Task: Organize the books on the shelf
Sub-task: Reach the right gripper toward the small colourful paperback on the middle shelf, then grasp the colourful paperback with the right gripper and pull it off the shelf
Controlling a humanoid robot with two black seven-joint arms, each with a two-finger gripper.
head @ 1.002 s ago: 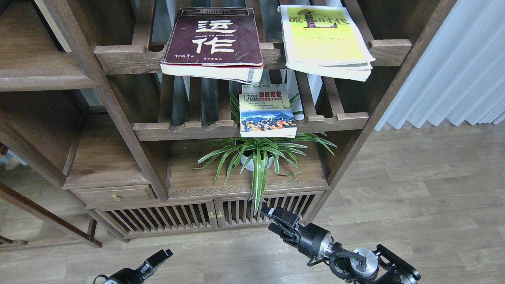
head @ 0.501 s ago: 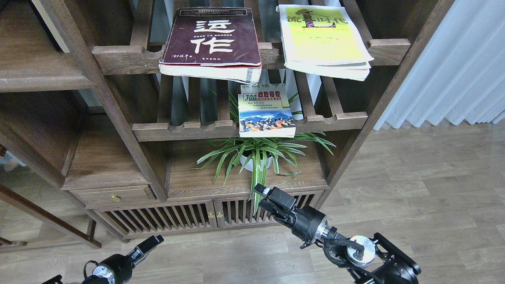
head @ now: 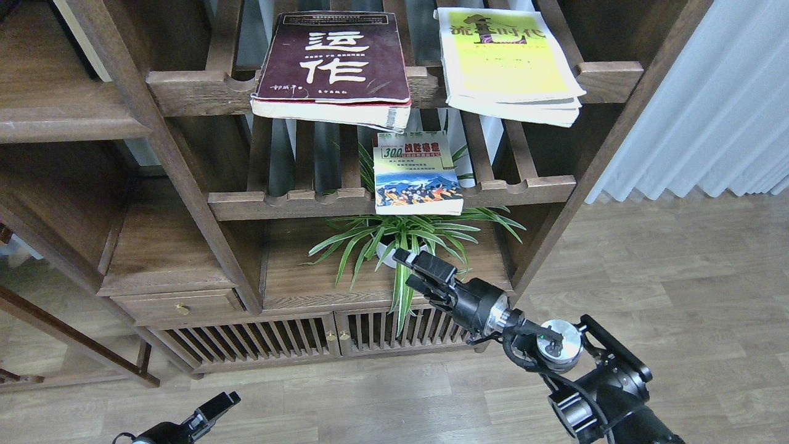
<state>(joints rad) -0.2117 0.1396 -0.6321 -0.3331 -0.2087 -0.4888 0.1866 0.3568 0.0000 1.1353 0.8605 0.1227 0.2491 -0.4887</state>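
The thick maroon book [head: 336, 61] lies flat on the upper slatted rack, overhanging its front rail. The yellow-green book [head: 505, 61] lies to its right on the same rack. The small "300" book [head: 416, 176] lies on the lower slatted rack, below and between them. The solid dark-brown shelf board [head: 55, 117] is at the upper left and holds a thin upright object with a pale edge at its right. My right gripper [head: 412, 271] is open and empty. It sits in front of the plant, below the "300" book. My left gripper [head: 212, 410] is low at the bottom edge, small and dark.
A potted spider plant [head: 400, 243] stands on the cabinet top [head: 296, 283] under the lower rack, its leaves touching my right gripper. Wooden uprights [head: 185, 185] frame the bay. A white curtain [head: 709, 105] hangs at right. The floor [head: 647, 277] is wooden.
My right gripper has risen from in front of the cabinet doors up to the plant. My left gripper has shifted slightly. The books have not moved.
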